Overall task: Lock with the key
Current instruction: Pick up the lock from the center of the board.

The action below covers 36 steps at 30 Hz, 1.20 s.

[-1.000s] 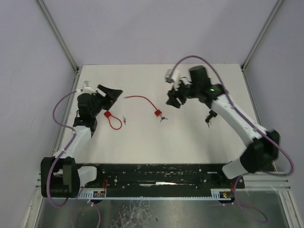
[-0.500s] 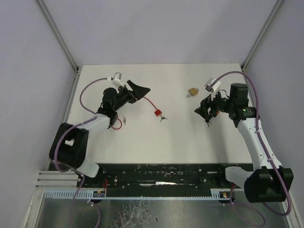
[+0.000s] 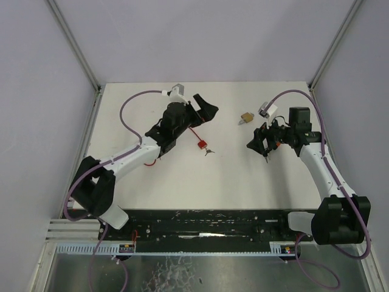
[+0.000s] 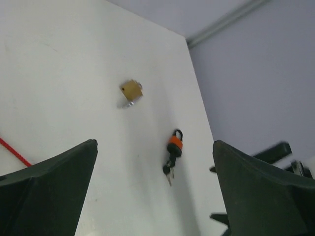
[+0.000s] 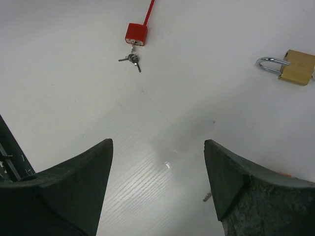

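White tabletop carried everything. Left gripper hung left of the brass padlock, jaws wide and empty. Right gripper sat just on the padlock's near side, also wide and empty. Red cable lock lay near-left of the padlock, small keys touching its body.

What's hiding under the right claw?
Bare white table, and a small orange-and-black padlock with keys. The right claw's own finger covers most of that padlock in the wrist view.
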Available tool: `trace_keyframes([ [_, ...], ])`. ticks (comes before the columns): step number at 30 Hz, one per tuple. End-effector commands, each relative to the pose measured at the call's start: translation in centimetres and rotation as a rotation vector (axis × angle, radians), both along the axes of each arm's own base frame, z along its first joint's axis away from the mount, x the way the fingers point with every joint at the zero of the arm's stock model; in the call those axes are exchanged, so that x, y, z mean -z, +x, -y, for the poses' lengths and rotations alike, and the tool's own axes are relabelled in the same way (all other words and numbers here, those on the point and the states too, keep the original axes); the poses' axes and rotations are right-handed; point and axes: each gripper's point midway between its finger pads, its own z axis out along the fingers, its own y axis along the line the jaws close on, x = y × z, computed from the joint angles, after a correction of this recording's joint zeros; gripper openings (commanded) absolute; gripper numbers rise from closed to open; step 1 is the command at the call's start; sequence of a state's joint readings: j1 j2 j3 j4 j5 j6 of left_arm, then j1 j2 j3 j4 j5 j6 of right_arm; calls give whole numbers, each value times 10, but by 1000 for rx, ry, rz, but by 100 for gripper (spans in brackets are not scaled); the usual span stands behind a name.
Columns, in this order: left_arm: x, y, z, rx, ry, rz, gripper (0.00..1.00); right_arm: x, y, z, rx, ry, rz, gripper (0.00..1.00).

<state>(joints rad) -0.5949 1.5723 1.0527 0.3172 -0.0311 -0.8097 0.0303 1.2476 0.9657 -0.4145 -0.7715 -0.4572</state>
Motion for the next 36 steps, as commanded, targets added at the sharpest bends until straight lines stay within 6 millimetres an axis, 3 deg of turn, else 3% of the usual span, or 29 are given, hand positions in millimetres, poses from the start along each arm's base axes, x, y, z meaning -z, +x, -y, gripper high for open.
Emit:
trace_keyframes([
  [1,68,24,-56,-284,265,-197,100,-24,7,-1,-5,16,63,80],
  [6,94,12,-49,-344,336,-310,98,-24,5,-3,-8,33,54,80],
  [9,99,10,-57,-377,397,-320,97,-20,1,-10,-35,78,22,80],
  [12,76,22,-71,-402,441,-232,97,-11,0,-28,-77,140,-31,78],
  [14,60,30,-76,-362,440,-137,98,-1,9,-44,-77,90,-44,78],
  [17,29,41,-86,-257,293,17,100,23,22,-75,-112,-24,-88,79],
  [19,2,35,-91,-179,191,160,100,31,33,-95,-137,-64,-118,79],
  [22,-22,28,-119,-259,189,270,100,50,59,-121,-131,-156,-121,80],
  [27,-25,12,-148,-358,227,350,100,77,94,-159,-109,-240,-161,85],
  [31,-34,-2,-154,-375,188,402,100,89,112,-177,-61,-272,-166,85],
  [36,-38,-15,-161,-397,143,442,100,107,104,-195,-59,-295,-217,84],
])
